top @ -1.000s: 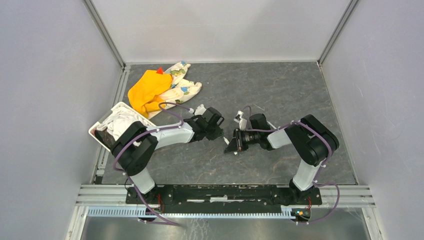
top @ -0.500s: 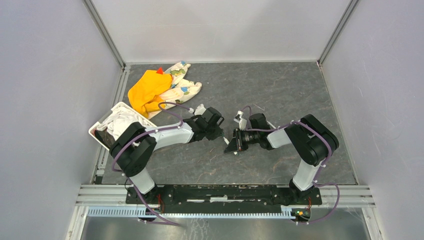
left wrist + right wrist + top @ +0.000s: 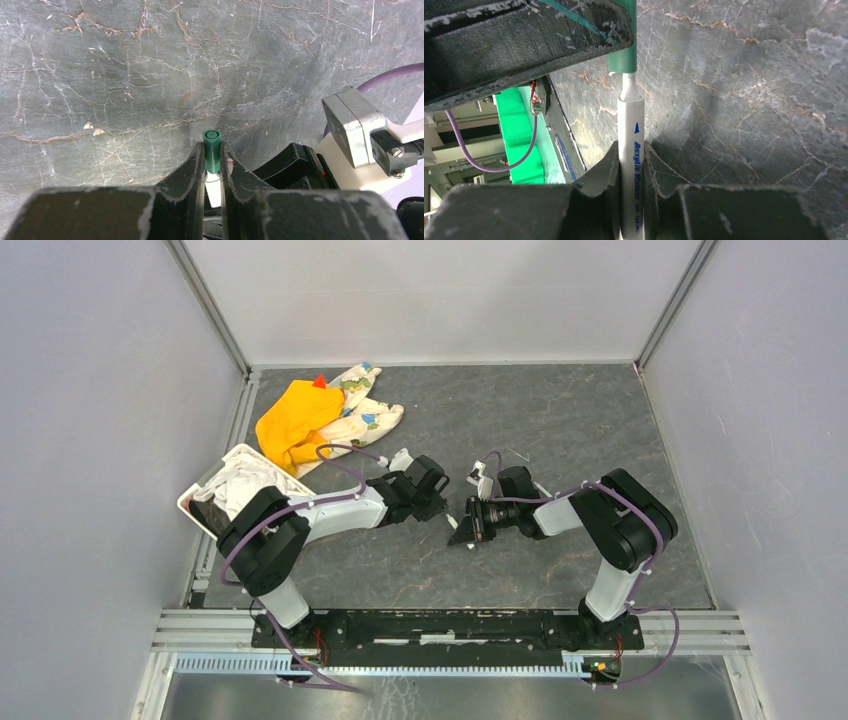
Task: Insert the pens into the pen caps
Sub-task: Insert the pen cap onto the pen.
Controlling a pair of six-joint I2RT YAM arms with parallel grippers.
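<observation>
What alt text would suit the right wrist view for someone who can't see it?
A white pen, clamped between the right gripper's black fingers, points up the picture with its tip entering a green cap held by the left gripper. The pen's narrow neck shows below the cap, so it is not fully seated. Behind lies a grey veined table.
</observation>
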